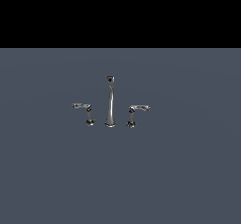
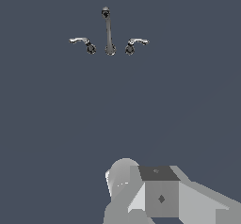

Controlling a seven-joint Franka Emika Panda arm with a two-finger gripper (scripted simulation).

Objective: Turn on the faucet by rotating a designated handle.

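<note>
The handle [image 1: 84,110], a short chrome post on a flared base with a straight, flat, darker lever arm, stands on the exterior view's left of the faucet [image 1: 110,106], its lever pointing away from the spout [image 1: 110,100]. The tall thin spout with its dark tip rises upright between the two handles, just beside each but apart from them. On the exterior view's right stands the other handle [image 1: 136,113], its brighter arm arched. All three pieces stand on a plain slate-blue floor [image 1: 120,180]. No writing or markings can be read on the chrome. In the wrist view the gripper [image 2: 155,195] appears only as grey blocks, well apart from the faucet [image 2: 109,35]; its fingers do not show, so I cannot tell whether they are apart or together.
</note>
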